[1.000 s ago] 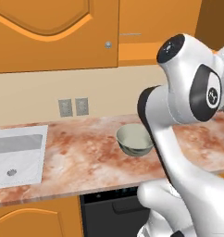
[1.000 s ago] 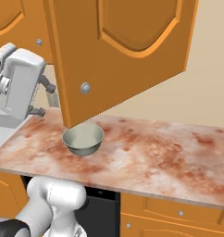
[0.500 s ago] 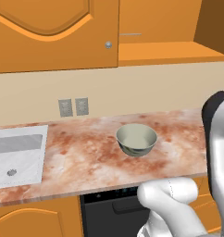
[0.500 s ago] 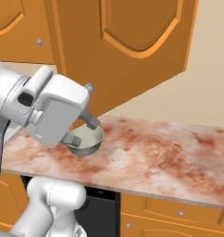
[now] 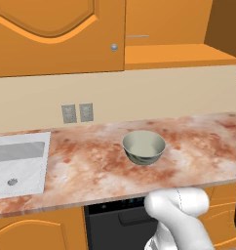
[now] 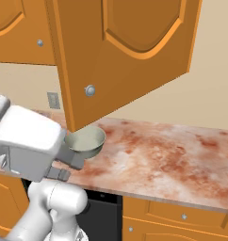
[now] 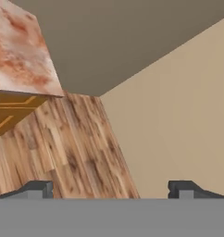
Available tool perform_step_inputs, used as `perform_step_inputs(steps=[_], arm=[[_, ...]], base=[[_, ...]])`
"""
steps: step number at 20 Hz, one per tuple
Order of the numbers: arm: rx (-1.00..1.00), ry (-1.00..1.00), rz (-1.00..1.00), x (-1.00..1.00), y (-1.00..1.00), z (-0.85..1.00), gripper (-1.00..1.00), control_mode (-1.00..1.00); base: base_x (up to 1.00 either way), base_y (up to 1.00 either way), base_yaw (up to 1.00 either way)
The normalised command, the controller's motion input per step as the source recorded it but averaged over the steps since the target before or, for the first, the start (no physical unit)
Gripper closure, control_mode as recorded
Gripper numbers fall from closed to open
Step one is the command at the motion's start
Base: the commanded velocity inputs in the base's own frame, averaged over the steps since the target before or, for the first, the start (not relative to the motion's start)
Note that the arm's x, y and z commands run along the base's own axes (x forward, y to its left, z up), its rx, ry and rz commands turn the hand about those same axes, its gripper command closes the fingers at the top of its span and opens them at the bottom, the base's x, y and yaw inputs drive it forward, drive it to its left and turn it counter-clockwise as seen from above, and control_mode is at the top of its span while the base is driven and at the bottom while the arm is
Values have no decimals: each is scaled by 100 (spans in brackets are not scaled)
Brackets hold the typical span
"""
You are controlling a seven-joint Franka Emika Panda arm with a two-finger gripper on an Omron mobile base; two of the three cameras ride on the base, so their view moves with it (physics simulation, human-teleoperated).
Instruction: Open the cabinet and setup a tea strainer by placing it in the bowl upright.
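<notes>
The cabinet's right door [image 6: 130, 52] stands swung open, its silver knob [image 6: 90, 90] facing the right base camera. The left door [image 5: 51, 34] is shut. Inside the open half [image 5: 178, 29] a thin grey line [image 5: 137, 35] shows; I cannot tell whether it is the tea strainer. The bowl [image 5: 144, 146] sits upright and empty on the counter, partly hidden in the right base view [image 6: 87, 140] by the door and my hand. My gripper [image 7: 113, 189] is open with nothing between its fingertips, pointing at the wooden floor and a beige wall. The white hand [image 6: 26, 148] hangs low, in front of the counter's edge.
A marbled reddish counter [image 5: 90, 166] runs across, with a white sink [image 5: 17, 163] at its left end and two wall outlets [image 5: 76, 113] behind. Orange base cupboards [image 6: 182, 216] and a dark oven front [image 5: 115, 227] lie below. The open door overhangs the counter near the bowl.
The arm has swung down from beside the cabinet to low in front of the counter, out of the left base view's upper part. The jaws stayed open. The door has swung slightly further open; the bowl has not moved.
</notes>
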Motion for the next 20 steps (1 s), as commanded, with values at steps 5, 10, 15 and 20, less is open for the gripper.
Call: perform_step_inputs(steps=[5,10,15,20], arm=[[-14,7,-1,19,91,-5,-100,-100],[-16,10,-1,41,91,0,-100,-100],[-11,5,0,78,73,0,-100,-100],[2,-9,3,92,69,0,-100,-100]], base=[[0,0,0],[0,0,0],[0,0,0],[0,0,0]])
